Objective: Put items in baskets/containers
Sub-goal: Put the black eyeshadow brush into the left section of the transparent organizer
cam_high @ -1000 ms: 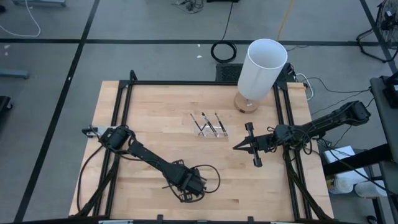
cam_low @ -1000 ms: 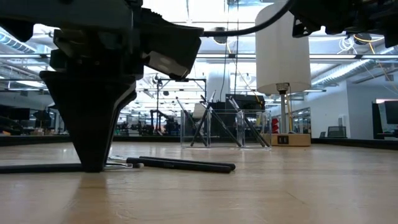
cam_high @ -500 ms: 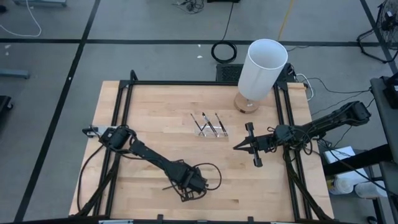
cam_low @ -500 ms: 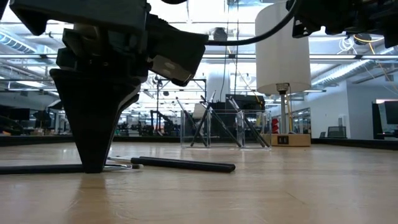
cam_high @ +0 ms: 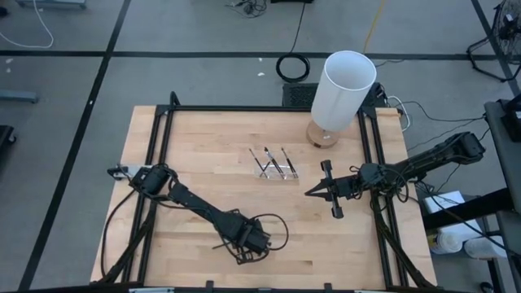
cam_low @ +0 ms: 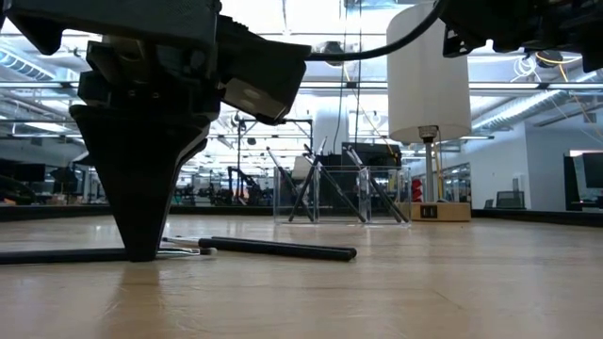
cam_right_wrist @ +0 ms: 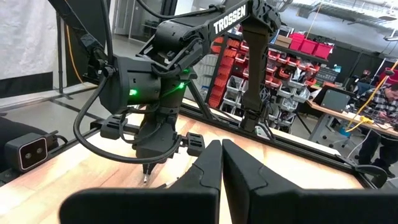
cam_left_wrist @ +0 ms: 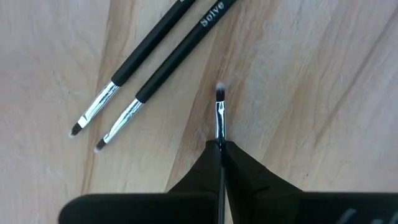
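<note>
**Q:** Brushes first — where are they?

**A:** One brush [cam_left_wrist: 219, 115] is pinched between the left gripper [cam_left_wrist: 221, 149]'s closed fingers at the table's near edge, tip on the wood. Two loose brushes [cam_left_wrist: 163, 70] lie just beside it.

**Q:** What could go wrong?

**A:** So thin a handle may swivel or slip on lifting, or the fingers may nudge the neighbours away.

**Q:** And farther off?

**A:** The clear tray [cam_high: 275, 169] at mid-table holds several brushes. The right gripper [cam_high: 325, 190] waits beside it, fingers together, empty. The white cylinder [cam_high: 343, 89] stands beyond.
</note>
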`<state>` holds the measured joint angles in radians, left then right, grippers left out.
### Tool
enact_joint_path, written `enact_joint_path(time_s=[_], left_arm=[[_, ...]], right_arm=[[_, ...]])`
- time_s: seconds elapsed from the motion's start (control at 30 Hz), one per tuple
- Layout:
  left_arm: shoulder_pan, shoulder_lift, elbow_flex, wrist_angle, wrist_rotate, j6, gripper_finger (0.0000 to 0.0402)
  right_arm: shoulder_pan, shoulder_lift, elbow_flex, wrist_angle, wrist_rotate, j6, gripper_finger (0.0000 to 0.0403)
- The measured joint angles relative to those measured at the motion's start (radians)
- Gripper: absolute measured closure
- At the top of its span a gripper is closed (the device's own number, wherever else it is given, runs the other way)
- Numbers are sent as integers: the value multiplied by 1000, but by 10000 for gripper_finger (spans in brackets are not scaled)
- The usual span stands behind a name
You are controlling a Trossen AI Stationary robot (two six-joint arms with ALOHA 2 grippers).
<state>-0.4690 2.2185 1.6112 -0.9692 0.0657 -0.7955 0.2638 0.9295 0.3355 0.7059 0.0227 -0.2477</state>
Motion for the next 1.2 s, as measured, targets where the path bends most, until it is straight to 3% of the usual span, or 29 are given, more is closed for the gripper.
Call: enact_joint_path(time_s=[0.3,0.63,1.2], left_arm=[[-5,-1,3,-28,-10,-11,397],[-5,14,126,-185,-72,30,400],[-13,8,142,-241,-75,28,391]], right_arm=[[0,0,0,0,0,0,403],[0,0,0,0,1,-3,403],[0,0,0,1,1,-3,403]])
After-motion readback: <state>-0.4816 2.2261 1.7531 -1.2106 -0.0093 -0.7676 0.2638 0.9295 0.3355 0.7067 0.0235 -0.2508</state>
